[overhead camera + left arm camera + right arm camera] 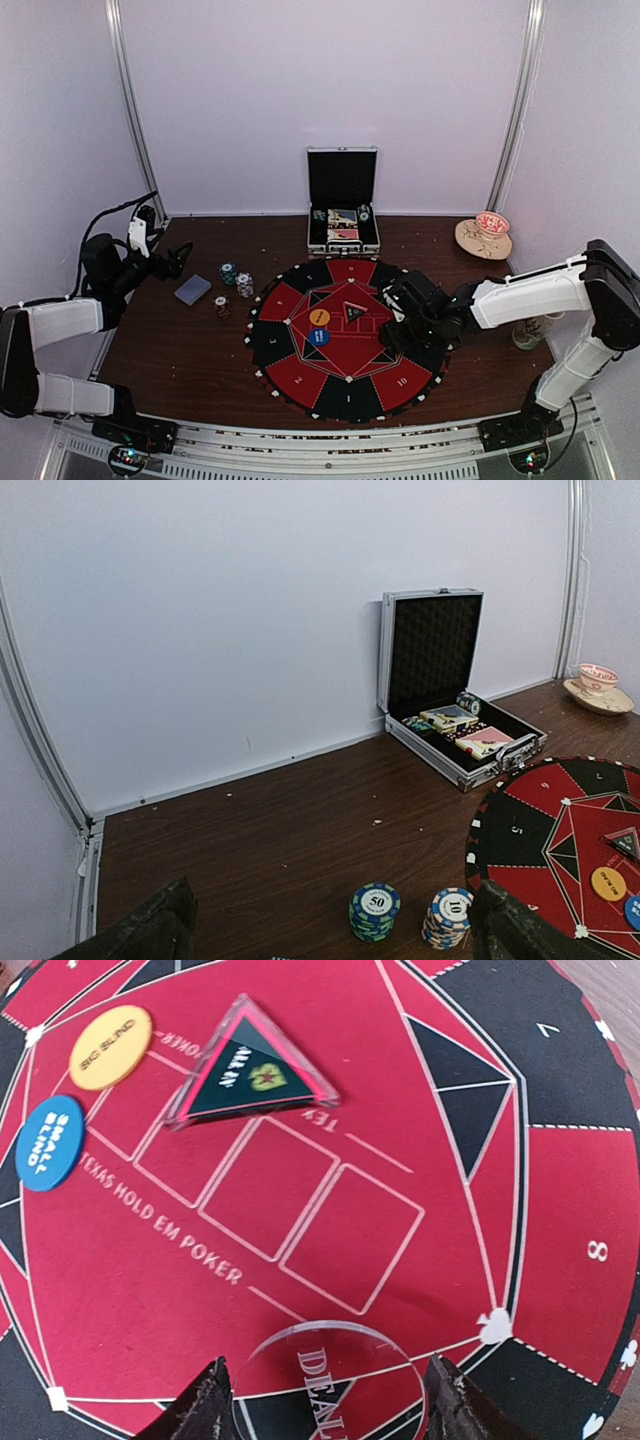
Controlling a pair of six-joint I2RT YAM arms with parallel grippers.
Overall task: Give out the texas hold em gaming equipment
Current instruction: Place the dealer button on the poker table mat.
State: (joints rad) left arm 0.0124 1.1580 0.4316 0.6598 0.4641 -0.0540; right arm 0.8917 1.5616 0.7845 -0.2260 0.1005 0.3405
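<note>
My right gripper [325, 1400] is over the red and black poker mat [300, 385]. Its jaws sit against both sides of a clear round dealer disc [320, 1370] low above the mat. An orange big-blind disc [110, 1047], a blue small-blind disc [50, 1142] and a dark triangular marker [250, 1065] lie on the mat ahead. My left gripper [330, 950] is open and empty, high above the table, well away from a teal 50 chip stack [374, 910] and a white 10 chip stack [446, 917]. A grey-blue card deck [193, 289] lies left of the mat, and a third small chip stack [222, 305] stands beside it.
An open aluminium case [343, 215] with cards and chips inside stands at the back against the wall. A tan dish with a red-white top [484, 235] sits at the back right. A patterned mug [530, 332] stands behind the right arm.
</note>
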